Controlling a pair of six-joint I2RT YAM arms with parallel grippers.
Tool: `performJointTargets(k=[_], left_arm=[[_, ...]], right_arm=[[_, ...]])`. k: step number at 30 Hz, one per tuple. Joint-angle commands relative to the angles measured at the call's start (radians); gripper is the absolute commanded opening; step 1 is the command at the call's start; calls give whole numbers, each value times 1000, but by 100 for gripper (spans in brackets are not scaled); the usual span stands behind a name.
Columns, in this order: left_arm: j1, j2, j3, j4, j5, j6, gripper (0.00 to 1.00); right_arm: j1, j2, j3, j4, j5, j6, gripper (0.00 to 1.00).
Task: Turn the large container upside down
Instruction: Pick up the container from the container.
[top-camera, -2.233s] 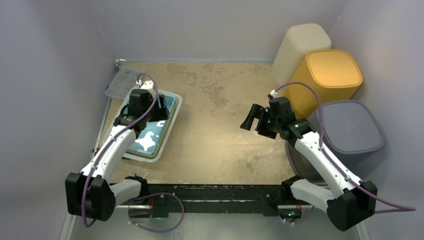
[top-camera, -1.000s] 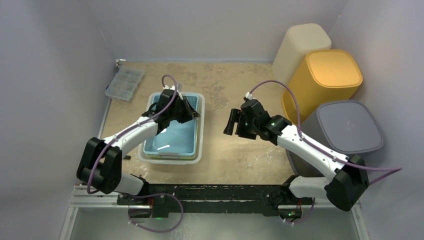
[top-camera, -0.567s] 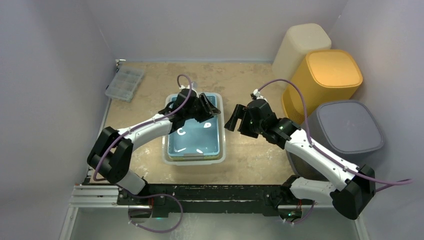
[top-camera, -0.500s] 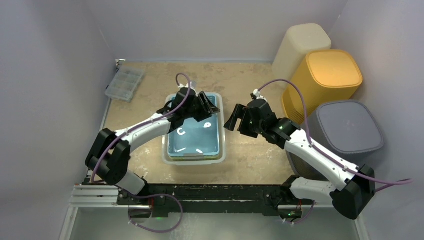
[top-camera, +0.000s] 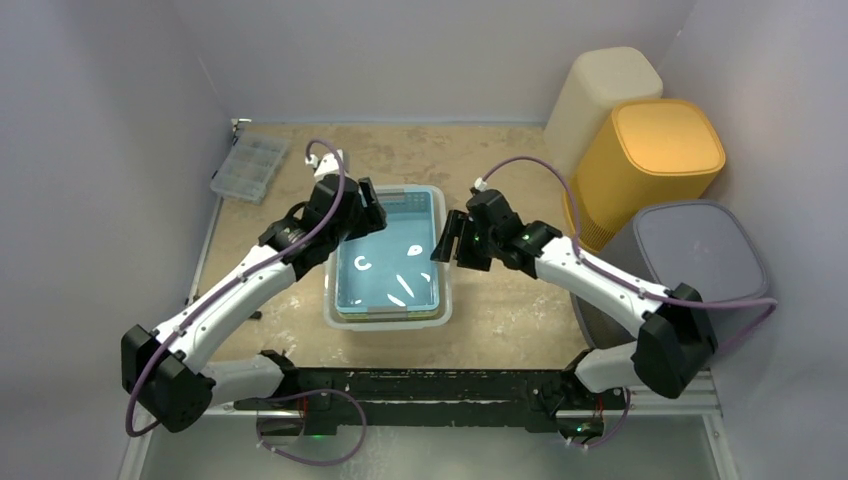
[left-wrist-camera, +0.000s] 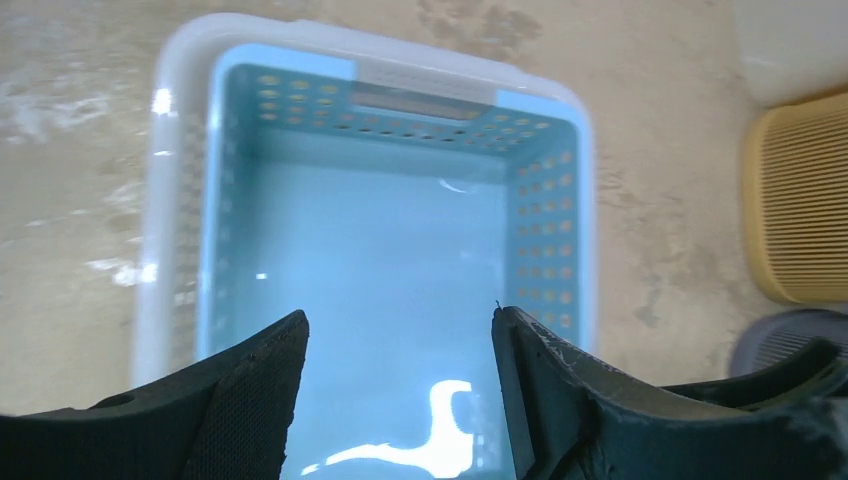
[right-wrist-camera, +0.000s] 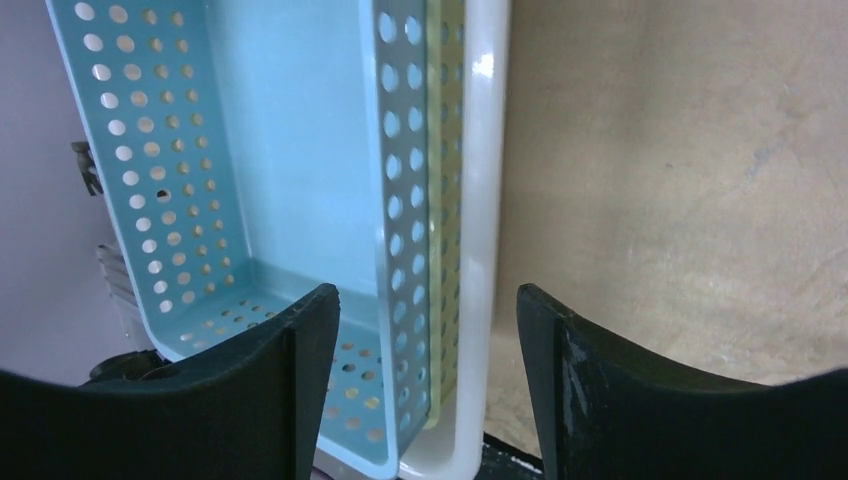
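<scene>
The large container (top-camera: 446, 288) stands open side up in the middle of the table: a light blue perforated tub nested in a white one. My left gripper (top-camera: 362, 214) hangs open over its far left corner and holds nothing. In the left wrist view the blue interior (left-wrist-camera: 370, 250) fills the space beyond the left gripper (left-wrist-camera: 400, 325). My right gripper (top-camera: 446, 240) is open at the container's right side. In the right wrist view the right gripper (right-wrist-camera: 428, 300) straddles the perforated wall (right-wrist-camera: 400, 150) and white rim (right-wrist-camera: 485, 200), with a gap on both sides.
A cream bin (top-camera: 608, 85), a yellow bin (top-camera: 665, 140) and a grey bin (top-camera: 700, 255) stand upside down along the right wall. A clear compartment box (top-camera: 248, 165) lies at the far left. The yellow bin (left-wrist-camera: 800, 200) also shows in the left wrist view.
My left gripper dragged the container to the middle, then opened, let go of its far rim and drew back left. My right gripper moved left over the container's right wall.
</scene>
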Motion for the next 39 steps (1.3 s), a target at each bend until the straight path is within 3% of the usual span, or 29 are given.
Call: performJointTargets(k=[1, 7, 22, 31, 39], left_arm=[[10, -71, -38, -165, -160, 80, 67], [11, -139, -130, -205, -165, 59, 67], [12, -119, -173, -186, -92, 47, 66], [11, -143, -175, -198, -83, 40, 64], [12, -154, -187, -217, -77, 15, 62]], right_arm=[[28, 76, 118, -12, -9, -63, 64], [78, 156, 207, -76, 91, -68, 58], [99, 245, 311, -149, 182, -120, 23], [96, 256, 360, -133, 103, -225, 0], [67, 216, 379, -78, -19, -267, 0]])
